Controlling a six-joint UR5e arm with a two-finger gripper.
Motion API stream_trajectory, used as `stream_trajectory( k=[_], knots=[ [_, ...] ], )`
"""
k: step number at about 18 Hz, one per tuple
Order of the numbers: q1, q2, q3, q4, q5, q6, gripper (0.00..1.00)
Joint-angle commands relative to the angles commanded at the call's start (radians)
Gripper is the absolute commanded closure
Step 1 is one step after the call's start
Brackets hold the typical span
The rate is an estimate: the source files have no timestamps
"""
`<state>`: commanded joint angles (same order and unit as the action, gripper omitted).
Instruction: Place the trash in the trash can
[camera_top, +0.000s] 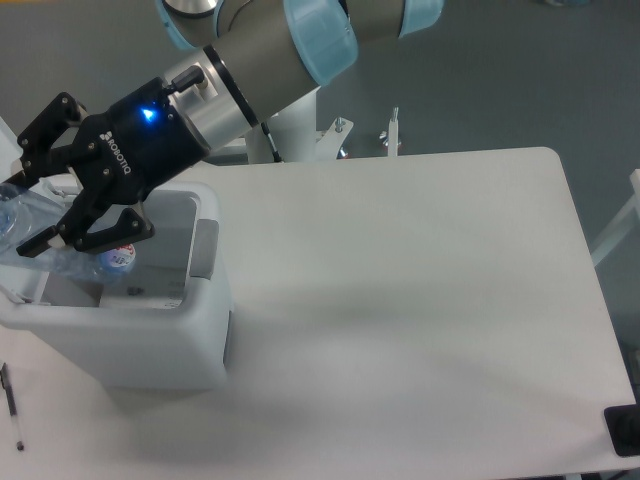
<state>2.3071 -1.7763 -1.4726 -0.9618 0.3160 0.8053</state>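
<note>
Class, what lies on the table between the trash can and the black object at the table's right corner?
Nothing: the camera view shows bare white table between trash can and black object.

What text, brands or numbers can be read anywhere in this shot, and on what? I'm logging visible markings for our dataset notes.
"ROBOTIQ", white letters on the black body of the gripper; it reads tilted and is soft, so only just legible.
The label of the water bottle over the trash can: a pinkish patch near the cap, too blurred to read.
The pen: no readable marking.
</note>
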Motion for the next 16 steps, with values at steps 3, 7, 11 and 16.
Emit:
stream_trajectory(
  k=[3,7,11,16],
  knots=[
    [0.008,0.003,-0.028,0.000,0.005,-0.003,0.15],
    [0.075,0.017,-0.034,-0.006,0.006,-0.012,0.00],
    [0.175,0.032,-0.029,-0.006,0.015,-0.009,0.00],
    [0.261,0.000,0.047,-0.005,0.034,0.000,0.00]
  ],
)
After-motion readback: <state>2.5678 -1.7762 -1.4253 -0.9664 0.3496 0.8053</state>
